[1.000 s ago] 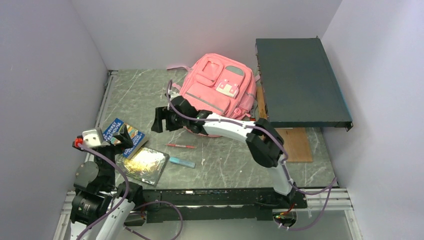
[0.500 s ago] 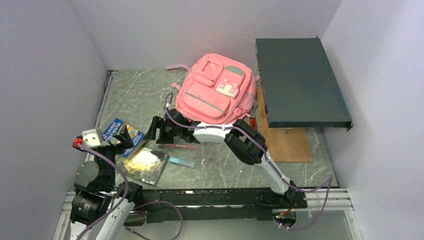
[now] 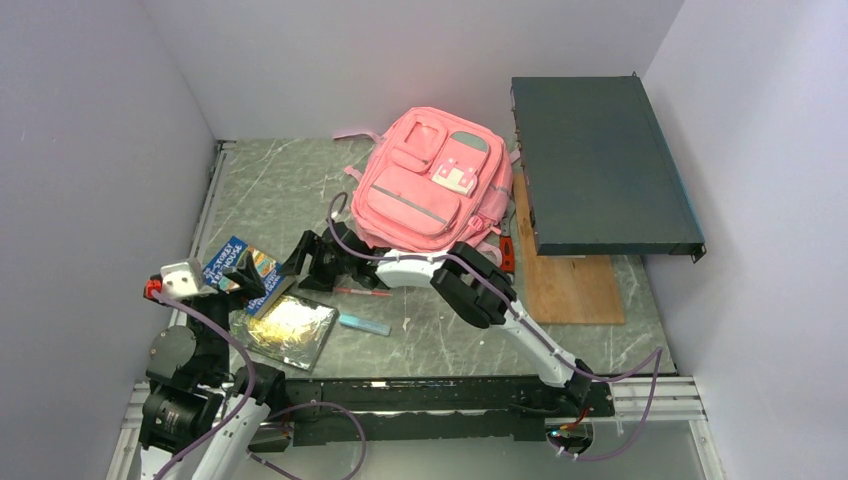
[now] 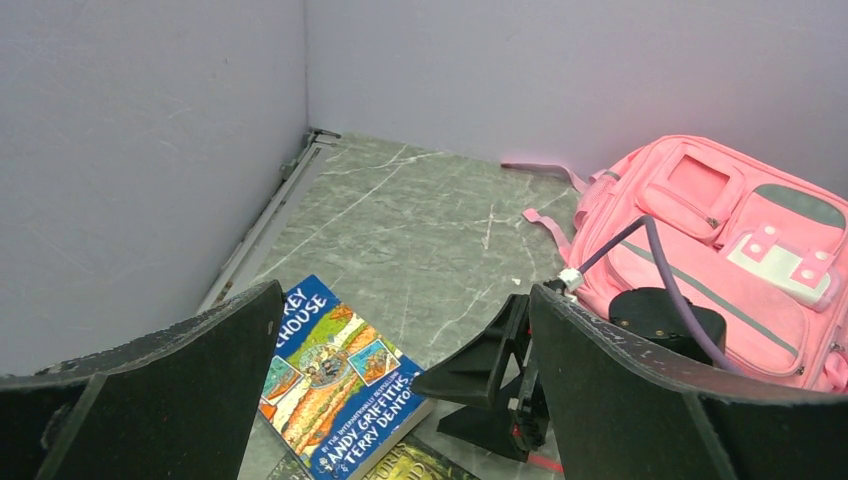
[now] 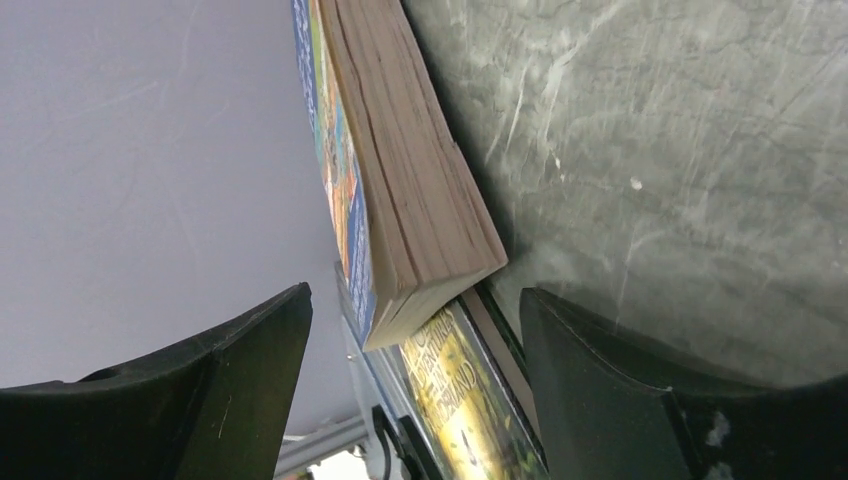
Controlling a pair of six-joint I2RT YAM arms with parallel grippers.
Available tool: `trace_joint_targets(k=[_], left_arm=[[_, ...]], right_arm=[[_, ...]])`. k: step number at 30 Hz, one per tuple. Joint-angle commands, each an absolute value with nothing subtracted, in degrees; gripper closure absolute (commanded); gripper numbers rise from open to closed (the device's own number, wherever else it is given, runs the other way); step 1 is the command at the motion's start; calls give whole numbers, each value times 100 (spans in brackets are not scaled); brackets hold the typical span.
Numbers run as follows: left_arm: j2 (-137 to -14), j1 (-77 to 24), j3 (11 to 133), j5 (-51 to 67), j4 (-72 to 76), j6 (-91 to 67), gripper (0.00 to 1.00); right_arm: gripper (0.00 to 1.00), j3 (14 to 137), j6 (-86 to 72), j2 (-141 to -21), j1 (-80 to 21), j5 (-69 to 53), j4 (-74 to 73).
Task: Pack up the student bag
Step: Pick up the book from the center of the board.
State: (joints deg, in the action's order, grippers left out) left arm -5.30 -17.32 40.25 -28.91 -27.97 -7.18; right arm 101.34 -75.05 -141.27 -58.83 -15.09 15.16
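Pink backpack (image 3: pixel 430 190) lies flat, front pockets up, at 12 o'clock on the counter (image 3: pixel 270 190), straps toward the back wall. Nothing touches it.

Left tool (image 4: pixel 405 295) hangs over the 8 o'clock corner, jaws wide apart and holding nothing. A blue paperback (image 4: pixel 340 375) sits below it.

Right arm reaches across to 9 o'clock. The right tool (image 5: pixel 415 300) is low and side-on, jaws apart, with the paperback's page-edge corner facing the gap. Cannot tell if it touches.

The paperback's corner overlaps a gold-cover book (image 3: pixel 290 328) at 7 o'clock. A red pen (image 3: pixel 362 292) lies just beside the right tool, and a light-blue stick (image 3: pixel 363 325) lies near the gold-cover book.

A dark flat case (image 3: pixel 600 165) is at 2 o'clock, with a wooden board (image 3: pixel 580 285) partly under it at 3 o'clock.
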Motion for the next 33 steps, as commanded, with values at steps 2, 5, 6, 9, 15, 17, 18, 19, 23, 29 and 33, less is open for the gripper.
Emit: trace_joint_targets(k=[2,5,6,9,15,17,18,19,23,29,33], left_arm=[[-303,-1714,4204,-3128,-2797,-806,3],[-191,-1714,4182,-3220,-2783,-810,3],[-163,-1714,4168,-3244,-2778,-809,3],[-117,-1714,4175,-3287,-2786,-817,3],[-145,-1714,4191,-3312,-2826,-833,3],[-127,-1714,4169,-3307,-2790,-817,4],[-126,-1714,4159,-3313,-2790,-811,4],[-134,-1714,4164,-3324,-2798,-817,4],[-132,-1714,4156,-3332,-2790,-815,4],[-258,-1714,4163,-3314,-2804,-811,3],[-358,-1714,4165,-3302,-2821,-803,2]], right_arm=[[23,10538,-8389,-14420,-5930,-1501,1730],[24,10638,-8652,-14559,-5933,-1528,1693],[24,10682,-8725,-14604,-5933,-1559,1700],[26,10931,-8749,-14765,-5933,-1522,1515],[37,11565,-8855,-15151,-5930,-1489,1326],[46,11702,-8878,-15243,-5923,-1560,1372],[48,11695,-8894,-15237,-5924,-1553,1406],[54,11657,-8868,-15206,-5916,-1523,1504],[75,11518,-8602,-14972,-5845,-1565,1944],[97,10951,-7462,-14021,-5616,-1862,2309],[100,10181,-6391,-12931,-5484,-1941,2256]])
